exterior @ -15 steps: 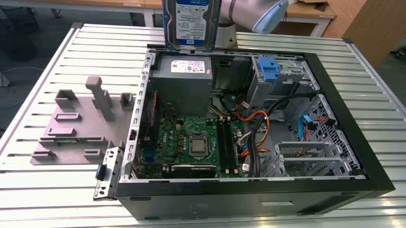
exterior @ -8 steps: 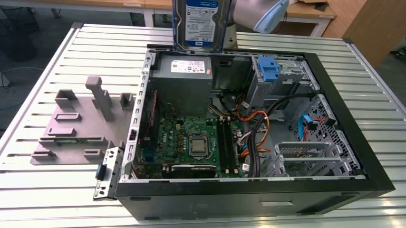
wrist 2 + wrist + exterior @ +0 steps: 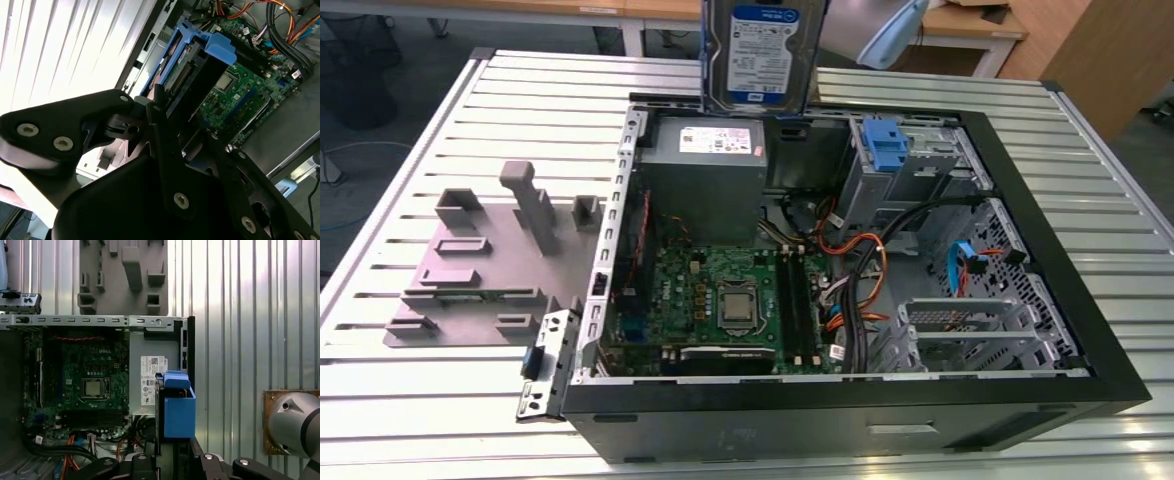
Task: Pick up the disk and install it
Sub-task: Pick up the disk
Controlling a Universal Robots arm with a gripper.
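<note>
Nearest the wrist cameras we log the gripper (image 3: 182,125). Its black linked fingers are closed against the two sides of the disk (image 3: 192,65), which sticks out past the fingertips with its blue plastic bracket around it. In the first wrist view we see the disk (image 3: 177,412) edge-on, bracket end toward the camera, held in the air over the edge of the power supply (image 3: 147,375) just inside the case wall. In the exterior view we enter things in order of depth. First comes the open black computer case (image 3: 787,430), lying on its side on the slatted metal table (image 3: 427,400). Inside it is the green motherboard (image 3: 720,300), with orange and black cables (image 3: 861,260) on the exterior view's right of it. Beyond them are the grey power supply (image 3: 707,160) with its white sticker and a drive cage (image 3: 887,150) with a blue tab. A grey plastic stand (image 3: 480,260) with upright posts sits on the table at the exterior view's left of the case, just beside it. Farthest back, the disk (image 3: 761,50) hangs upright and touches nothing below it, above the far wall of the case and over the power supply. Its white-and-blue label faces the camera.
</note>
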